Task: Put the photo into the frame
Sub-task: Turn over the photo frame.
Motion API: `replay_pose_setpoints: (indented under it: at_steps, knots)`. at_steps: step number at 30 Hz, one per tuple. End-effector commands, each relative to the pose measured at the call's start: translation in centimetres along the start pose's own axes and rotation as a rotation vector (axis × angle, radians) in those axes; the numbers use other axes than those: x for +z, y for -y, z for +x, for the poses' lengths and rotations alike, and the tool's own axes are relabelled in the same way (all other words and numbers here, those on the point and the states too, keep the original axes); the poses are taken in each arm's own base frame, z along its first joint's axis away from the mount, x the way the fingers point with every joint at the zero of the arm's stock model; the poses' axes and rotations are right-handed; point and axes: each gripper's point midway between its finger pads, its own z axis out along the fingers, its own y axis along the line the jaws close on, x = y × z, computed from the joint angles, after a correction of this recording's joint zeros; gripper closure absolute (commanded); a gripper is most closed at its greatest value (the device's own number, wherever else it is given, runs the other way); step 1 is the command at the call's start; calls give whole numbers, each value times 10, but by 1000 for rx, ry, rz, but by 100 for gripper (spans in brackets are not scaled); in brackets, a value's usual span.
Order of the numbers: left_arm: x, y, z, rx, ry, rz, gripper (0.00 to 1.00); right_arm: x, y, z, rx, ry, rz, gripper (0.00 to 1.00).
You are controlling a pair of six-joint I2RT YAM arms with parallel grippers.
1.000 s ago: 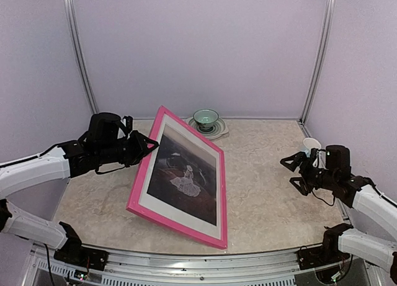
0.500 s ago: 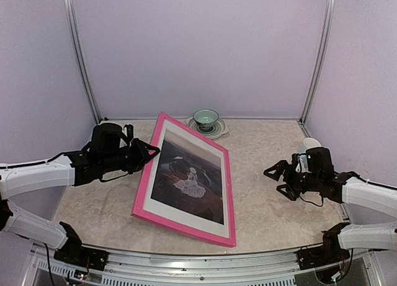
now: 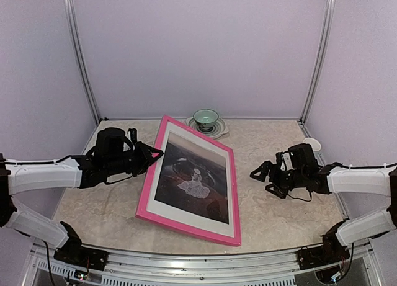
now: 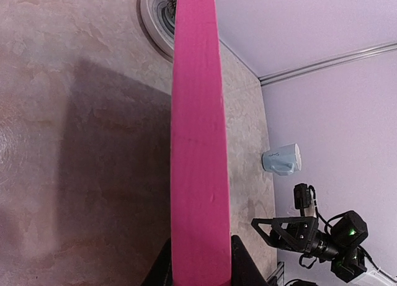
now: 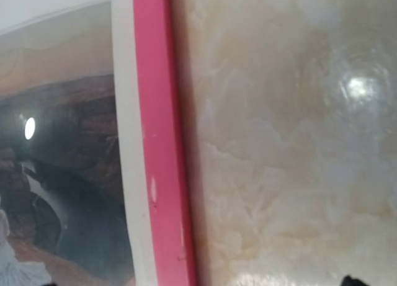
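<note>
You had soft, even overhead light in the top view, with only a faint shadow on the table beside the frame. Your left wrist camera sat so close that the frame's edge blurred, and a broad dark shadow lay on the marble beside it. Your right wrist view was soft too, with lamp glare on the table and a small bright reflection on the photo.

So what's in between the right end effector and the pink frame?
Just bare table between the right end effector and the frame, seen in the top view.
</note>
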Motion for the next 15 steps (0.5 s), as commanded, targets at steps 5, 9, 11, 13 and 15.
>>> replay_pose_setpoints:
  at_steps: [5, 9, 11, 13, 15]
  knots:
    - [10, -37, 25, 52, -62, -69, 100, 18, -12, -8, -51, 7, -5, 1]
    - [12, -42, 30, 45, -72, -60, 100, 25, -9, -5, -55, -10, 4, 1]
    - [14, -44, 33, 43, -75, -55, 100, 30, -6, -3, -59, -24, 10, 1]
    - [14, -46, 35, 42, -78, -49, 100, 35, -5, -1, -67, -35, 16, 1]
    - [16, -48, 37, 45, -80, -45, 100, 40, -3, 2, -74, -50, 24, 1]
